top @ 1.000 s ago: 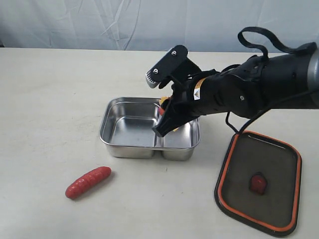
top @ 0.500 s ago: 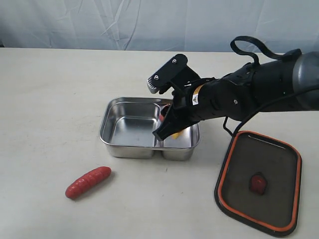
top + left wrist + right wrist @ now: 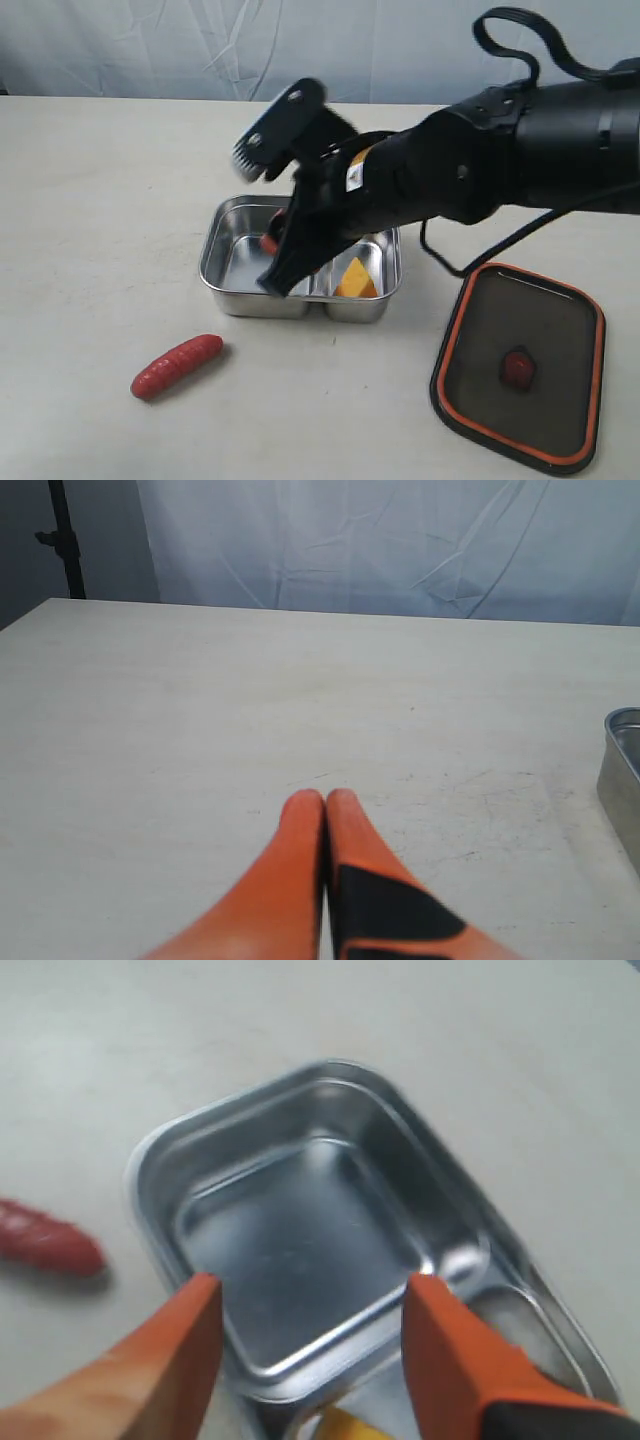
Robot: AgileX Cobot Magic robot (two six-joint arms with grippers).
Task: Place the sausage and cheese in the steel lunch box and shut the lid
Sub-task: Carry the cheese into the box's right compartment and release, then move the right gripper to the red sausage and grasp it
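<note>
The steel lunch box (image 3: 213,262) stands mid-table. The yellow cheese (image 3: 356,280) lies in its smaller right compartment; the larger one is empty. On the table in front and left of the box lies the red sausage (image 3: 177,365). My right gripper (image 3: 272,262) hangs open and empty over the larger compartment. In the right wrist view this gripper (image 3: 315,1285) frames the box (image 3: 150,1165), with the cheese (image 3: 345,1426) just below and the sausage (image 3: 45,1242) off to the side. The lid (image 3: 565,300) lies seal-up at the right. My left gripper (image 3: 325,798) is shut and empty over bare table.
The lid's red valve tab (image 3: 517,368) faces up at its centre. The right arm's black cable (image 3: 510,30) loops above the box's right side. A corner of the box (image 3: 622,765) shows in the left wrist view. A pale curtain backs the table.
The right gripper has opened wider and let go of the cheese, which now lies in the smaller compartment. The gripper has swung left over the larger compartment. The left gripper stays shut.
</note>
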